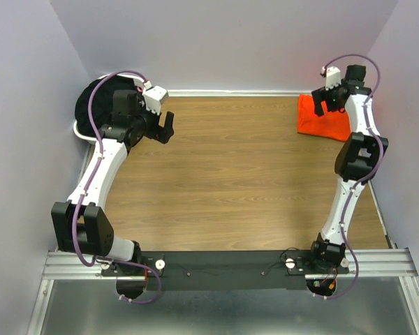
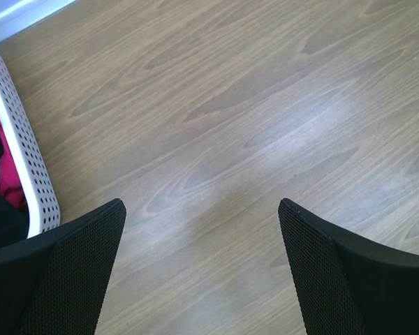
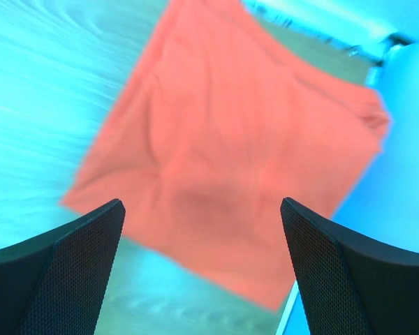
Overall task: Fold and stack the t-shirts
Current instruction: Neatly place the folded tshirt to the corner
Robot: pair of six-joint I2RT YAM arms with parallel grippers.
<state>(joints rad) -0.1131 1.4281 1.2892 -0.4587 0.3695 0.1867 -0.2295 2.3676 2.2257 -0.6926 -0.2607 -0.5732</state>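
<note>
A folded bright orange t-shirt (image 1: 320, 118) lies flat at the far right corner of the table; the right wrist view shows it (image 3: 230, 146) spread under the jaws. My right gripper (image 1: 328, 103) hangs open and empty above it. My left gripper (image 1: 165, 128) is open and empty over bare wood beside the laundry basket (image 1: 80, 130). Black cloth (image 1: 98, 98) fills the basket. In the left wrist view pink cloth (image 2: 3, 167) and black cloth (image 2: 0, 220) show inside the basket's perforated white wall (image 2: 28, 160).
Lilac walls close the table in on the left, back and right. A white strip (image 1: 230, 92) runs along the far edge. The arm bases sit on a black rail (image 1: 223, 269) at the near edge.
</note>
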